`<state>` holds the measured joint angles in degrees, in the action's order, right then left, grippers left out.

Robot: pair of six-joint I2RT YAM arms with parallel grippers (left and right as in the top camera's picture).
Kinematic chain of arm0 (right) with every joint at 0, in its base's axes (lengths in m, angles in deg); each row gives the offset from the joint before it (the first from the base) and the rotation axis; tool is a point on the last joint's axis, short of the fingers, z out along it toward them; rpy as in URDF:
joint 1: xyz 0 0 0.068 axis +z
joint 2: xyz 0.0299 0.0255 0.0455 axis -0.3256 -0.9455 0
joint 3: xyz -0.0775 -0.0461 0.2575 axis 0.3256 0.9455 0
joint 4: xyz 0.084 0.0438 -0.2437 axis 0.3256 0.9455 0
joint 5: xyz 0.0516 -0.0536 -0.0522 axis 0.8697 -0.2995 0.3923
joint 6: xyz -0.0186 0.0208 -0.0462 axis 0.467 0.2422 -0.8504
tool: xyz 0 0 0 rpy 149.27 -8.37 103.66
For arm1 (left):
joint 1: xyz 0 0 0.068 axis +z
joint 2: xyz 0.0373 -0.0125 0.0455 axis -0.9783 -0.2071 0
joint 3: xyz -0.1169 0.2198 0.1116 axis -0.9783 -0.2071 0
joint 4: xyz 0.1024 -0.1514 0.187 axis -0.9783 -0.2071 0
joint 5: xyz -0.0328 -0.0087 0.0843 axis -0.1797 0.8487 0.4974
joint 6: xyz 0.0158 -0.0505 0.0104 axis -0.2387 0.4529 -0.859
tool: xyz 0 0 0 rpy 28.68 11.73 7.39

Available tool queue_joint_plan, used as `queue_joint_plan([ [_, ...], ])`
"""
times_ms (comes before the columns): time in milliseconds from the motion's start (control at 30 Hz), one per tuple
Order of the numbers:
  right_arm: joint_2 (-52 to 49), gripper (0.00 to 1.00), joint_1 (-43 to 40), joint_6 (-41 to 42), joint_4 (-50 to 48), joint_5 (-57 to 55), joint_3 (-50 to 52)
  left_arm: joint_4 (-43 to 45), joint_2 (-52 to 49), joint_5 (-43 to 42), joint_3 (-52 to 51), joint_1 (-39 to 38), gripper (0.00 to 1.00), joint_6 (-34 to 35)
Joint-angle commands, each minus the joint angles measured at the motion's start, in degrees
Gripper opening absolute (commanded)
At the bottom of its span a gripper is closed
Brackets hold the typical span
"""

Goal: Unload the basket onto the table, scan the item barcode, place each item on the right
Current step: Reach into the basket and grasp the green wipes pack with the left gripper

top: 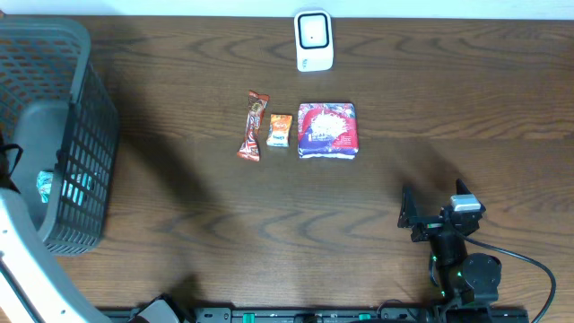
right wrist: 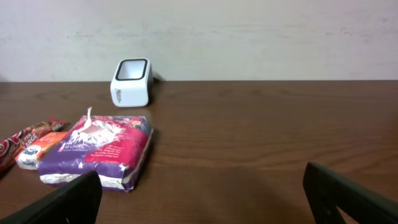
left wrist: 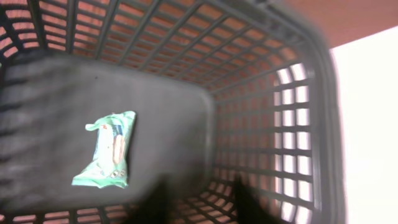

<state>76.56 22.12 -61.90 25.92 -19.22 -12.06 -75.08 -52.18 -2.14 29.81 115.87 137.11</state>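
1. The grey basket (top: 90,152) fills the left edge of the overhead view. One green packet (left wrist: 106,152) lies flat on its floor, left of centre in the left wrist view.
2. The left gripper (left wrist: 202,196) hangs over the basket's inside. Its two dark fingers show blurred at the bottom of the frame, apart from each other. Nothing sits between them, so it reads as open and empty.
3. The white scanner (top: 314,40) stands at the top centre of the overhead view, apart from every item.
4. Three items lie in a row on the table (top: 448,90) just below the scanner. From left to right they are a long red wrapper (top: 253,126), a small orange packet (top: 281,131) and a purple packet (top: 327,131). The orange packet lies just beside the purple one.
5. The right gripper (top: 433,205) sits in the lower right of the overhead view, well apart from the row. Its jaws are spread wide and hold nothing. Its wrist view looks across the table at the purple packet and the scanner.
6. As a judgement, the green packet in the basket looks still to be picked up. The three items on the table look untouched.
7. What comes next appears to be picking the green packet up out of the basket. No barcode can be made out here.
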Motion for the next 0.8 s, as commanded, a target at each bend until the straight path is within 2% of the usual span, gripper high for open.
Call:
queue_joint_plan([
  [0,0.31,0.99,-0.13,0.57,0.09,0.17,0.15,-0.15,-2.4,-0.26,-0.42,0.09,0.77,-3.58],
  [100,0.31,0.99,-0.13,0.57,0.09,0.17,0.15,-0.28,-5.84,1.31,-1.64,0.09,0.78,-6.03],
  [433,0.31,0.99,-0.13,0.57,0.09,0.17,0.15,-7.15,-24.37,4.07,-2.38,0.11,0.79,-6.01],
  [767,0.31,0.99,-0.13,0.57,0.09,0.17,0.15,-5.73,-37.22,4.07,-2.4,0.15,0.79,-6.03],
])
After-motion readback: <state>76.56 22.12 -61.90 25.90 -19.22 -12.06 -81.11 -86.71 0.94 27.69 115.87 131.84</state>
